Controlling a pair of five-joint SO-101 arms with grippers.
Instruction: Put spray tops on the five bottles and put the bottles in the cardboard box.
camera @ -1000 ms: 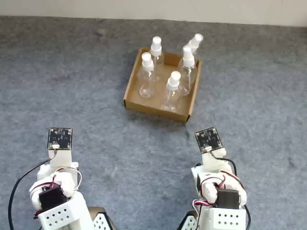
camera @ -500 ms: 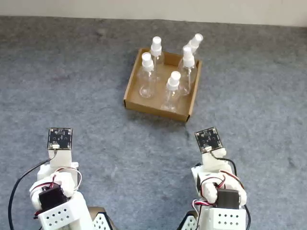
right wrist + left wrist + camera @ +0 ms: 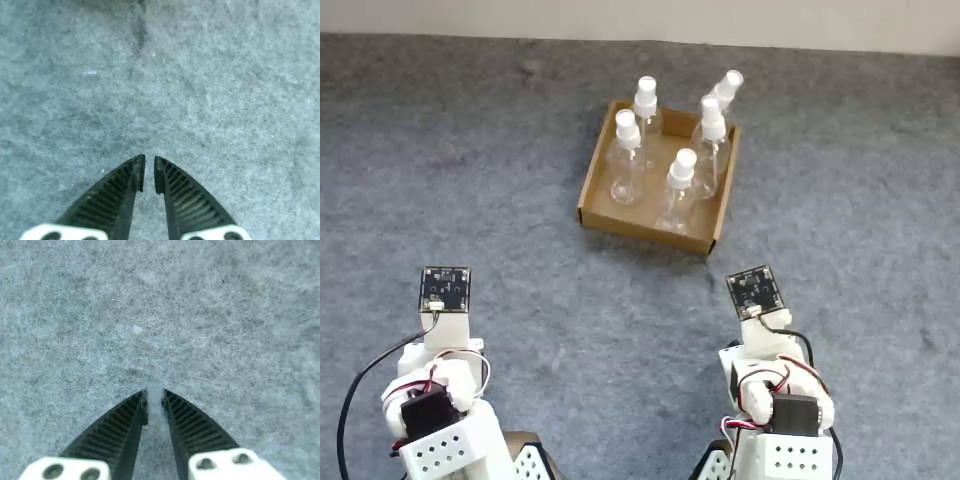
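5 bottles point(image 3: 677, 196), each capped with 1 white spray top point(image 3: 626, 126), sit inside the 1 cardboard box point(image 3: 594, 196); 4 upright, 1 leaning. Left gripper point(image 3: 155, 398) and right gripper point(image 3: 149, 168): 2 pincers closed, empty, above grey mat point(image 3: 470, 180), well apart from box.

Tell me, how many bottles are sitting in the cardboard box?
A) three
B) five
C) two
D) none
B: five bottles with white spray tops can be counted inside the cardboard box, one of them leaning at the far corner.
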